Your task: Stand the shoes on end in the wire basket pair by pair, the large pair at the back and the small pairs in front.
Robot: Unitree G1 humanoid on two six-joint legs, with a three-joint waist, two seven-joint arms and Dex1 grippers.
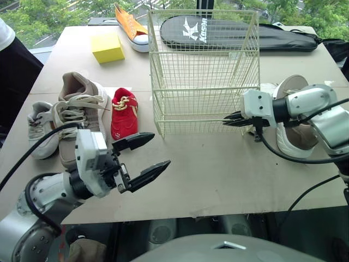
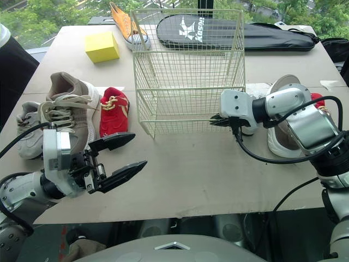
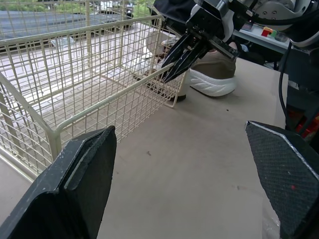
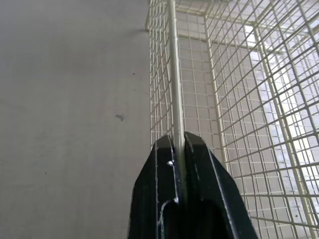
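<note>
Where it pinches the wire basket [image 1: 196,103] (cream), right claw [image 1: 228,120] tapers.

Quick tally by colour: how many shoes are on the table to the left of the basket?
Tan shoe: 1
Red shoe: 1
Grey shoe: 1
Orange shoe: 1
Total: 4, all left of the wire basket

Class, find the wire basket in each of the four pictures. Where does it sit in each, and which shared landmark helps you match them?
Left eye view: wire basket upper centre, on the table.
Right eye view: upper centre too.
Left wrist view: ahead of the open left pincer, mesh wall.
Right wrist view: directly ahead, close up.
Shared landmark: the right pincer, shut on a thick basket wire.
</note>
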